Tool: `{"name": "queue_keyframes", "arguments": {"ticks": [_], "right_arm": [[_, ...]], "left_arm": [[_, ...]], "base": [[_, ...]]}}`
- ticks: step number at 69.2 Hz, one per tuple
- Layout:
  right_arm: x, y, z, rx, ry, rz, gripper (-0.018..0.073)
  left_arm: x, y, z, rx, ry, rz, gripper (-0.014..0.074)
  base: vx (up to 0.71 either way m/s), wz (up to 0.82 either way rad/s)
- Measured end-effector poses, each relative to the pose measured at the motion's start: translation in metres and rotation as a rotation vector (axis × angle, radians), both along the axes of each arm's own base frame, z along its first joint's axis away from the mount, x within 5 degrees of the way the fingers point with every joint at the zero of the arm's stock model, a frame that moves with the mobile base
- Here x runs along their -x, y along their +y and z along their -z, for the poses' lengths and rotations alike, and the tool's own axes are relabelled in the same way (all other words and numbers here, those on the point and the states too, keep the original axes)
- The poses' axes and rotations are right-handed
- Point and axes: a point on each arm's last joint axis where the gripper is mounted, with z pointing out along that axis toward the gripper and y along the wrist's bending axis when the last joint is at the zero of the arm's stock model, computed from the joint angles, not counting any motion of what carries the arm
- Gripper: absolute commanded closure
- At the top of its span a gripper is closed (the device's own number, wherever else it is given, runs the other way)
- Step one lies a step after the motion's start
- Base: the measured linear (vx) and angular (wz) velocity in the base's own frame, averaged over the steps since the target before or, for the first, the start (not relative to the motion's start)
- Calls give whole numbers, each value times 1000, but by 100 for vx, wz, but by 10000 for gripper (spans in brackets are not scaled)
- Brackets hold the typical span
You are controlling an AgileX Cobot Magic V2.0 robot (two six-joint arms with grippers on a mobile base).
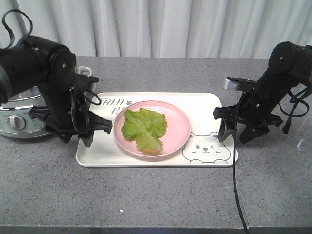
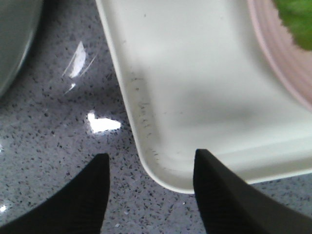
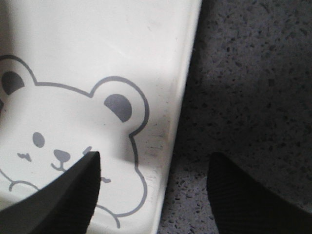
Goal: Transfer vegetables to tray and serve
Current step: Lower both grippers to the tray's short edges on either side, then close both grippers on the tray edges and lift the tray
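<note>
On the grey desk [image 1: 146, 195], the lettuce leaf [image 1: 144, 127] lies on a pink plate [image 1: 178, 129] in the cream tray [image 1: 204, 105]. Empty, the left claw [image 2: 151, 161] and the right claw [image 3: 153, 161] gape wide, each straddling 1 short edge of the tray.

Pale curtain [image 1: 170, 24] hangs behind grey speckled countertop [image 1: 146, 195].

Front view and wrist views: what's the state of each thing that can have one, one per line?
lettuce leaf: lying flat on the pink plate.
pink plate: upright, resting on the tray.
tray: flat on the grey counter, not lifted.
left gripper: open, straddling the tray's left rim.
right gripper: open, straddling the tray's right rim.
silver cooker: on the counter, top hidden by the left arm.
</note>
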Motion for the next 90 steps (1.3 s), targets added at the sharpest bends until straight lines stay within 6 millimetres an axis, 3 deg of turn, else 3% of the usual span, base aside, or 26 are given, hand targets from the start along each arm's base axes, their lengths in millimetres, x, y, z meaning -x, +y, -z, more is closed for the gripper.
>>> {"name": "queue_keyframes", "arguments": {"ticks": [73,90], "right_arm": [[-5,0,10,1,11,9,105],[-5,0,10,0,10,9,105]], "left_arm": [[-2,1,5,12,-28,-1,227],[-8,-2,30,-17,55,-4,227]], "base": [[0,0],[0,0]]}}
